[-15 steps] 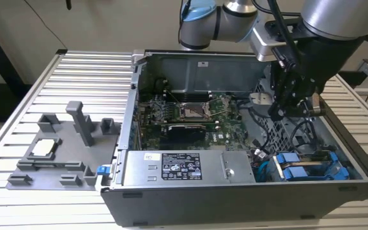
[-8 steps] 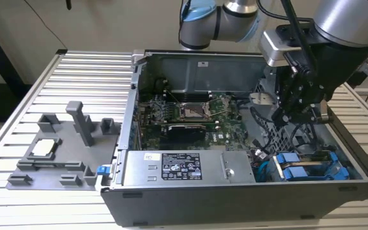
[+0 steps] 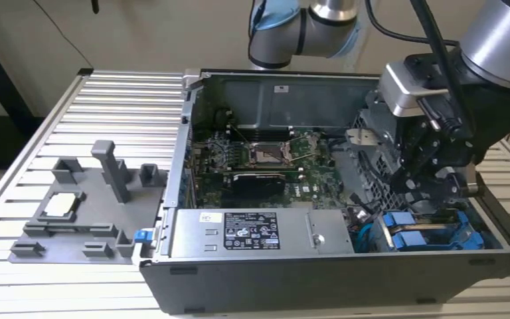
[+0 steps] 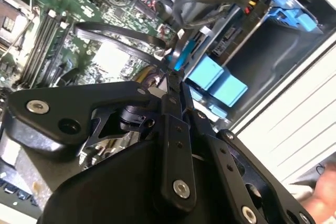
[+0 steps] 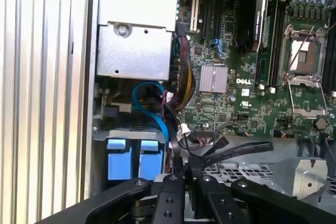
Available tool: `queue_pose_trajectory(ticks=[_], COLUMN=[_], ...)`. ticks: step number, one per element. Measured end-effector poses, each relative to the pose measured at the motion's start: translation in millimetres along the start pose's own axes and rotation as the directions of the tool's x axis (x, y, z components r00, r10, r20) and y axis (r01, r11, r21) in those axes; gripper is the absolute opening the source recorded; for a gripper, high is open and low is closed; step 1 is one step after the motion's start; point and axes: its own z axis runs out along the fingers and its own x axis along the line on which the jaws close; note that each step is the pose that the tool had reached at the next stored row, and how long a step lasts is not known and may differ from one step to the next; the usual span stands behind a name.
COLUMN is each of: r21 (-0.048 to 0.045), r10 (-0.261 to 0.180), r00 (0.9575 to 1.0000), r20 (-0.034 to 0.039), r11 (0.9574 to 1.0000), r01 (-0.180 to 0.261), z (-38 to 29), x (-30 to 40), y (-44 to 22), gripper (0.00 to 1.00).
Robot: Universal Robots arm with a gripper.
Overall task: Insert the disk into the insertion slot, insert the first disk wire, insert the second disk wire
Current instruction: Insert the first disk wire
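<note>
Disk carriers (image 3: 419, 234) in bright blue are counted as two, set side by side in the insertion slot (image 4: 268, 51) low on the exterior view's right. Their two blue end tabs (image 5: 135, 158) are seen edge to edge in the first wrist view. Which one bears the disk cannot be told, as the drive bodies are largely hidden by frames and cables.

One gripper (image 3: 419, 203) is held just above the carriers. In both wrist views its fingers (image 4: 173, 85) are drawn together to a thin tip. Something thin seems to be pinched there. One blue wire (image 5: 149, 98) is looped beside the carriers, and its end is lost among several black cables (image 5: 231, 148).

One power supply (image 3: 237, 232) and one motherboard (image 3: 255, 149) are seen in the open case. One grey fixture (image 3: 87, 206) is set on the ribbed table (image 3: 104, 100) at the exterior view's left.
</note>
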Motion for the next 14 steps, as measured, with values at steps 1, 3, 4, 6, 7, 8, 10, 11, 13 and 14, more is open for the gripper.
queue_pose_trajectory(ticks=[1, 3, 4, 6, 7, 8, 10, 11, 13, 14], r21=[0.0000, -0.0001, -0.0001, 0.0001, 0.0002, 0.0003, 0.0006, 0.0007, 0.0003, -0.0010], r10=[0.000, 0.000, 0.000, 0.000, 0.000, 0.000, 0.000, 0.000, 0.000, 0.001], r00=[1.0000, 1.0000, 1.0000, 1.0000, 1.0000, 1.0000, 0.9999, 0.9999, 0.9998, 0.9998], r20=[0.0001, 0.0000, 0.0003, 0.0027, 0.0043, 0.0059, 0.0111, 0.0151, 0.0188, 0.0201], r11=[1.0000, 1.0000, 1.0000, 1.0000, 1.0000, 1.0000, 1.0000, 1.0000, 1.0000, 1.0000], r01=[0.000, 0.000, 0.000, 0.000, 0.000, 0.000, 0.000, 0.000, 0.000, -0.001], z=[0.5, 1.7, 2.5, 4.4, 5.6, 6.8, 10.2, 12.5, 14.9, 15.9], x=[3.1, 7.9, 9.1, 11.1, 12.0, 12.8, 16.2, 18.6, 20.0, 20.5], y=[-1.8, -6.7, -9.7, -15.5, -18.2, -20.8, -28.7, -32.4, -34.8, -36.1], gripper=[0.16, 0.16, 0.16, 0.16, 0.16, 0.16, 0.16, 0.16, 0.16, 0.16])
